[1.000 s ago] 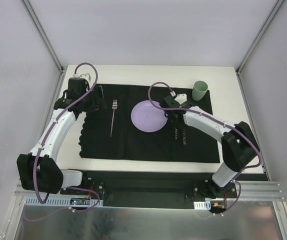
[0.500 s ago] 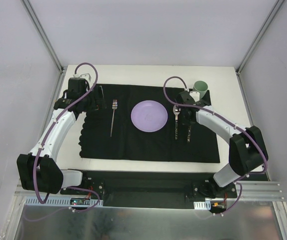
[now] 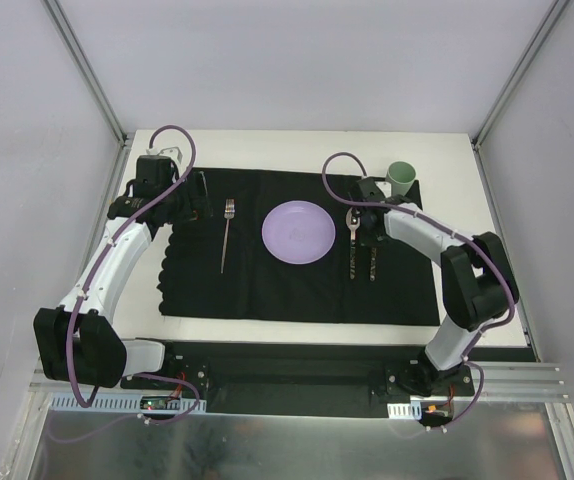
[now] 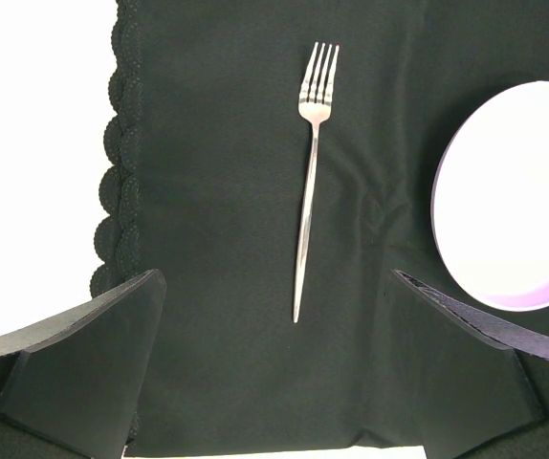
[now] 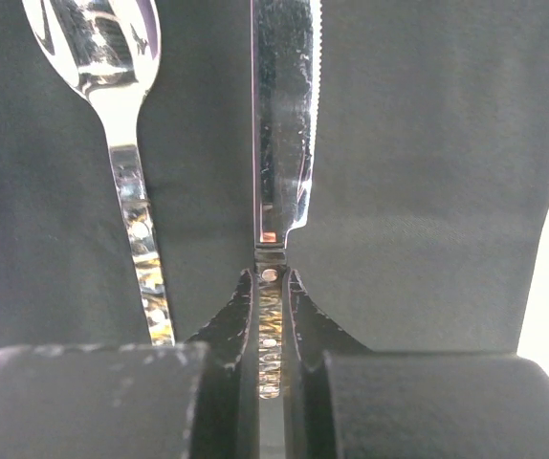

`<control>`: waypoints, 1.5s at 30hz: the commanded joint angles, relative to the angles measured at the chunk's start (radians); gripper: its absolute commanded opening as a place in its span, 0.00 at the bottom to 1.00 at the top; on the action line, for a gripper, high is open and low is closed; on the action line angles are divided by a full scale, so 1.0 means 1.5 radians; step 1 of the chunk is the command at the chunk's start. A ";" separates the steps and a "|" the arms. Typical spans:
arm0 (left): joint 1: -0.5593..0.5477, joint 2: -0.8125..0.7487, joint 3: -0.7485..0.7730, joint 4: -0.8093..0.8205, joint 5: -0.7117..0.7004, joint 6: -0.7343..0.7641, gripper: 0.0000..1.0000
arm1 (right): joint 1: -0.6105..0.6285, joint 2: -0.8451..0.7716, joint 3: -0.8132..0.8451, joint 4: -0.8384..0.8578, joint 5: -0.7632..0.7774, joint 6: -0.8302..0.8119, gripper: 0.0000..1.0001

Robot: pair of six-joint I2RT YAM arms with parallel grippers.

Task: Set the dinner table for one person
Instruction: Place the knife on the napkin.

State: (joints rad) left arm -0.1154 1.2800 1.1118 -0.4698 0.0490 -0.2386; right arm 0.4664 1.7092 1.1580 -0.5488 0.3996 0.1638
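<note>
The white dinner table carries a black mat. On the mat lie a fork, a purple plate and a spoon just right of the plate. My right gripper is shut on the handle of a knife, which lies parallel to the spoon on its right. In the right wrist view the jaws pinch the knife's handle, with the blade ahead and the spoon to the left. My left gripper is open and empty, left of the fork.
A green cup stands at the mat's far right corner, close behind my right gripper. The plate's edge shows at the right of the left wrist view. Grey frame rails border the table.
My right gripper has moved right, from the plate's right edge to beside the spoon, with the knife in it. The left arm has not moved.
</note>
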 commanded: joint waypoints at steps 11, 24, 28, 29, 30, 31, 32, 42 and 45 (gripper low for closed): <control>0.016 -0.008 0.001 -0.002 0.012 0.005 0.99 | -0.018 0.029 0.025 0.024 -0.018 -0.015 0.01; 0.020 -0.013 -0.004 -0.002 0.011 0.007 0.99 | -0.020 0.056 0.024 0.031 -0.029 -0.026 0.01; 0.021 -0.014 -0.005 -0.003 0.012 0.007 0.99 | -0.020 0.062 0.022 0.035 -0.028 -0.025 0.01; 0.021 -0.014 -0.004 -0.002 0.012 0.007 0.99 | -0.020 0.064 0.022 0.036 -0.027 -0.025 0.01; 0.021 -0.013 -0.005 -0.002 0.012 0.007 0.99 | -0.020 0.063 0.020 0.037 -0.027 -0.024 0.01; 0.022 -0.014 -0.006 -0.002 0.012 0.007 0.99 | -0.019 0.063 0.018 0.040 -0.025 -0.024 0.01; 0.022 -0.014 -0.006 -0.002 0.013 0.007 0.99 | -0.019 0.061 0.016 0.041 -0.024 -0.023 0.02; 0.023 -0.015 -0.005 -0.002 0.014 0.004 0.99 | -0.020 0.054 0.009 0.043 -0.013 -0.023 0.50; 0.023 -0.017 -0.005 -0.002 0.014 0.004 0.99 | -0.020 0.052 0.007 0.042 -0.013 -0.022 0.52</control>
State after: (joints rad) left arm -0.0898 1.2800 1.1114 -0.4698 0.0505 -0.2382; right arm 0.4416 1.8011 1.1633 -0.4938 0.3614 0.1253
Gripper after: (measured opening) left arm 0.993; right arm 0.511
